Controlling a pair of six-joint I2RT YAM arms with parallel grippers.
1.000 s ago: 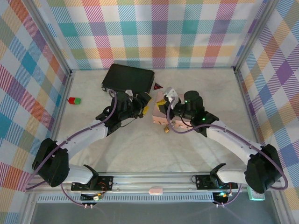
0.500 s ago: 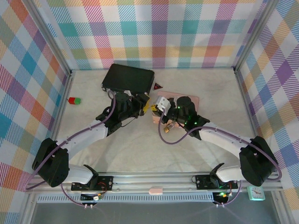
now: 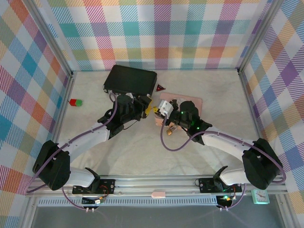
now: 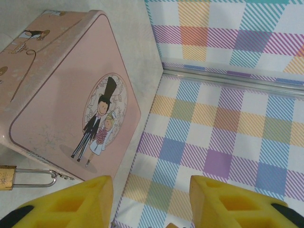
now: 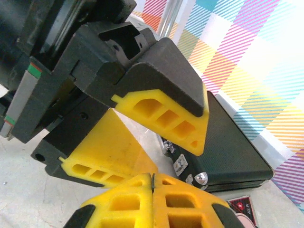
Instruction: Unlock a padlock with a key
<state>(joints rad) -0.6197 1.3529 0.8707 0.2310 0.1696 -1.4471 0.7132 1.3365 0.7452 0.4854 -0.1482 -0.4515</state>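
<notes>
Our left gripper point(image 4: 147, 204) stands with its yellow fingers point(image 4: 71, 202) wide apart and nothing between them. Just past one fingertip lies the padlock point(image 4: 23, 177). It has a small brass body, cut by the picture's edge, and a thin silvery shackle, and it lies flat on the table just beside the near edge of the pink tin point(image 4: 52, 85). The tin's lid bears a cartoon groom in a top hat and a bride with a bouquet; we read no words on it.

Our right gripper point(image 5: 152, 197) has its pads pressed together, and we cannot tell whether the key is pinched there. Close in front of it is the left gripper's open pair. Beyond that stands a black case point(image 5: 232, 161) with metal latches. Beside the case lies a red triangle point(image 5: 240, 206), its print too small to read.
</notes>
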